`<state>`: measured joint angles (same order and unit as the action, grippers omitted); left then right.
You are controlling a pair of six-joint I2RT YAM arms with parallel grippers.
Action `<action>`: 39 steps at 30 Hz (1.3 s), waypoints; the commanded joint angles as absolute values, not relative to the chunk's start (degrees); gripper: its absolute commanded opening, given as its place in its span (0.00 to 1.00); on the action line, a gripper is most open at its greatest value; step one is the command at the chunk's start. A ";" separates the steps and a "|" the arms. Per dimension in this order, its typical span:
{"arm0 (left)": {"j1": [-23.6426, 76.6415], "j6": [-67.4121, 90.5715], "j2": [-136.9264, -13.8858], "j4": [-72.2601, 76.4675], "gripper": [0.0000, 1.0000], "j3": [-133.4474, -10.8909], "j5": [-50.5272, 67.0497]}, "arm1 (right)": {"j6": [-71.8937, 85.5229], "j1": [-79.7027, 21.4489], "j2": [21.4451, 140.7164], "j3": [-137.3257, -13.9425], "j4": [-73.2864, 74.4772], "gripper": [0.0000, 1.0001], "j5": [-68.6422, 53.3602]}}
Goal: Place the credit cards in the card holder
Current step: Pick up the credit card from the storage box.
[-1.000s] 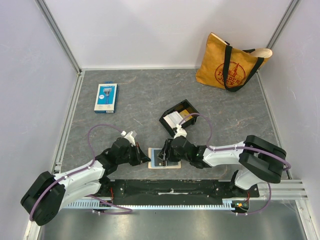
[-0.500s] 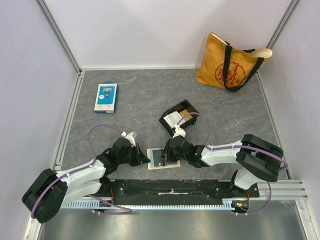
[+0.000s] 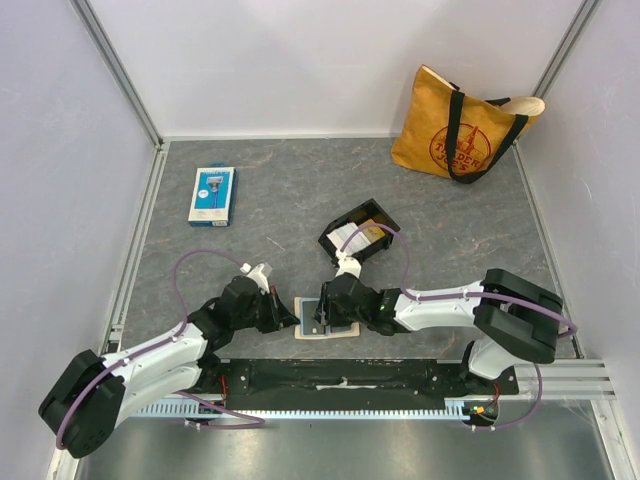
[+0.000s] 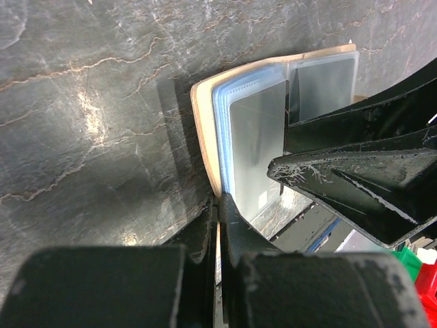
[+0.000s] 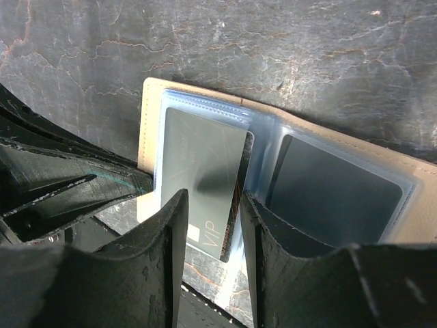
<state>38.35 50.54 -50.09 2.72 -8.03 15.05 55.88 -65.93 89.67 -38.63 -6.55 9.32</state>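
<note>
Left pincer (image 4: 217,205): clenched on card holder (image 4: 202,130), tan edge.
Right pincer (image 5: 215,201): parted, above grey card (image 5: 198,154) lying partly sleeved.

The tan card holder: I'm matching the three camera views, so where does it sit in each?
Top external: the tan wallet-like card holder lies low centre.
Left wrist: holder in the upper middle.
Right wrist: holder across the centre, running off right.
Shared landmark: the left pincer clamped on its edge, seen in all three.
</note>
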 commanded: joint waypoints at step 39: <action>38.50 50.28 -49.04 -3.87 0.02 -16.52 13.01 | 20.58 -33.23 89.37 -73.12 24.52 0.81 -3.86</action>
